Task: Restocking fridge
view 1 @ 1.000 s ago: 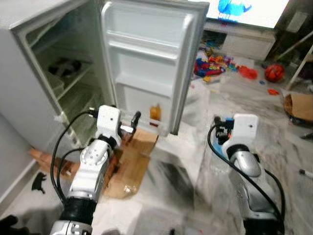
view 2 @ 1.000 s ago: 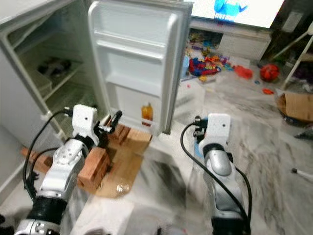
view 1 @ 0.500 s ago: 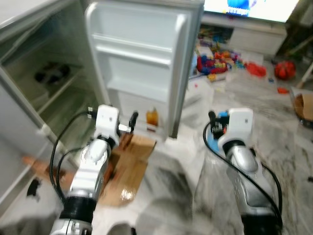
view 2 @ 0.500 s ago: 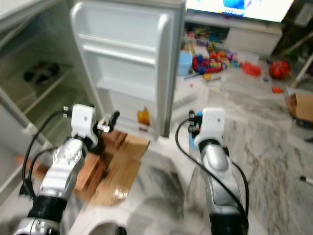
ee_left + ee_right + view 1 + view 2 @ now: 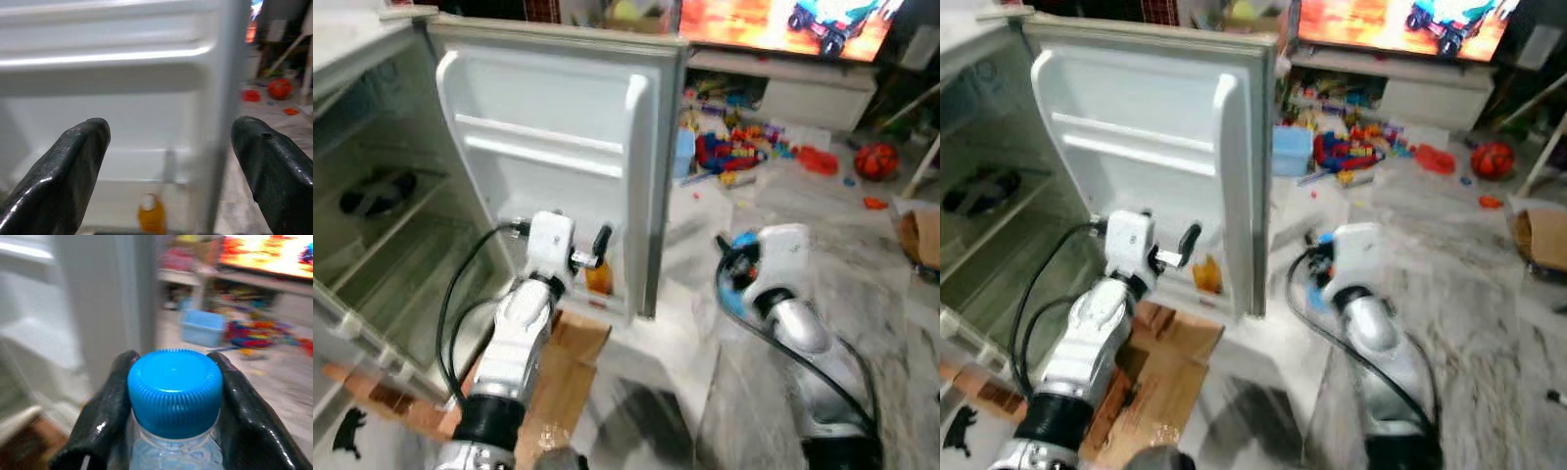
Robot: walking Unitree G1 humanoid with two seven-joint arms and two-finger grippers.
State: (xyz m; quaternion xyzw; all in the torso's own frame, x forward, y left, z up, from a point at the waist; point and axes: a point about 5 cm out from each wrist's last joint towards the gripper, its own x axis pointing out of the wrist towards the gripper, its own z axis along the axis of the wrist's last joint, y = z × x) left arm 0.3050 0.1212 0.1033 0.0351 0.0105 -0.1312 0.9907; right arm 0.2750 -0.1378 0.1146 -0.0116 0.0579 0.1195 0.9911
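Observation:
The white fridge stands open, its door (image 5: 558,166) swung out in front of me with several door shelves. A small orange bottle (image 5: 150,219) stands upright in the door's lowest shelf. My left gripper (image 5: 171,127) is open, held just in front of the door's inner side and above that bottle, with nothing between its fingers. My right gripper (image 5: 172,361) is shut on a clear water bottle (image 5: 174,391) with a blue cap, held upright to the right of the door's edge.
A dark item (image 5: 372,191) lies on a shelf inside the fridge. Flattened cardboard (image 5: 558,382) lies on the floor below the door. Scattered toys (image 5: 744,147), a blue bin (image 5: 1291,152) and a red ball (image 5: 878,159) lie beyond, under a TV (image 5: 773,24).
The whole view has shifted right and nearer the door, so the camera moved. My left gripper now stands at about the same height, close to the orange bottle. The right gripper still holds the water bottle.

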